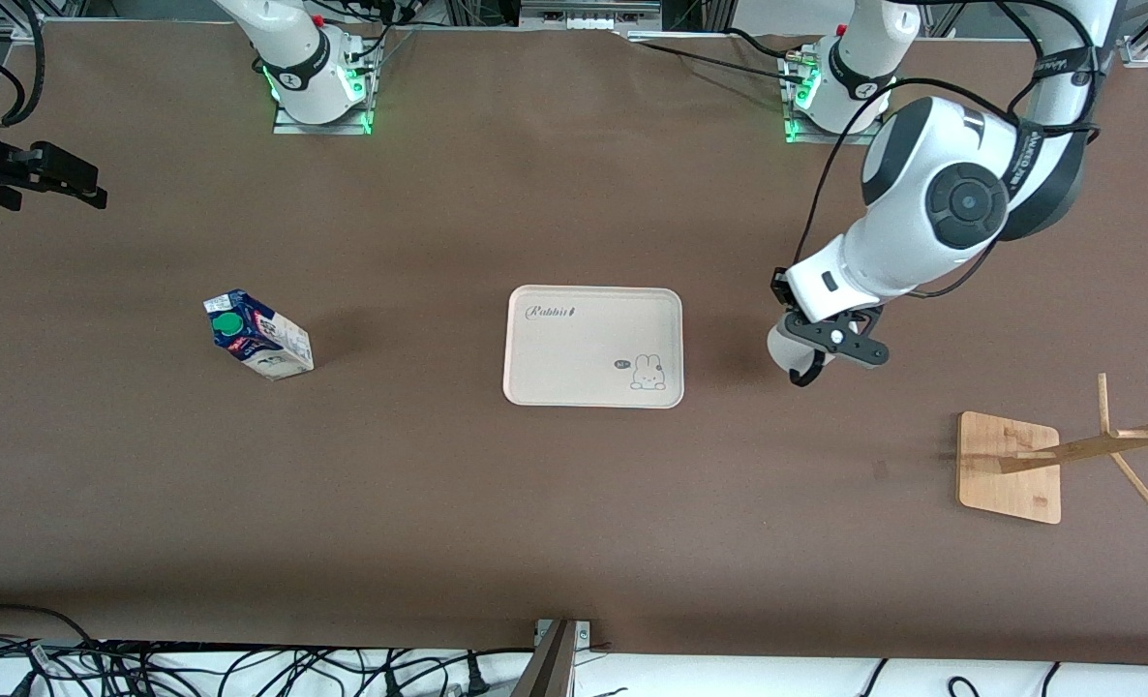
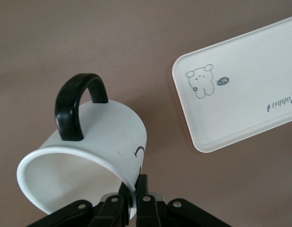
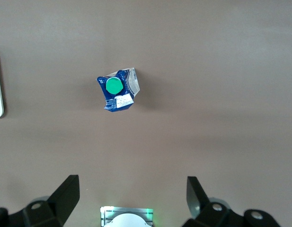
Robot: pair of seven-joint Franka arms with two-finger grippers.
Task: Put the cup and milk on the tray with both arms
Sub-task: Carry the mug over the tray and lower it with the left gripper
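My left gripper [image 1: 818, 350] is shut on the rim of the cup [image 1: 780, 350] and holds it tilted in the air over bare table, beside the tray's [image 1: 584, 339] edge toward the left arm's end. In the left wrist view the fingers [image 2: 146, 196] pinch the white cup [image 2: 105, 137], its black handle up, with the tray's [image 2: 240, 109] rabbit corner close by. The milk [image 1: 257, 335] stands on the table toward the right arm's end. My right gripper [image 1: 75, 184] is open and empty, high over the table's edge at that end. Its wrist view looks down on the milk [image 3: 118, 90] between spread fingers [image 3: 70, 191].
A bamboo rack base [image 1: 1010, 467] with a tilted wooden post stands toward the left arm's end, nearer the front camera than the held cup. The tray carries nothing. Cables lie along the table's front edge.
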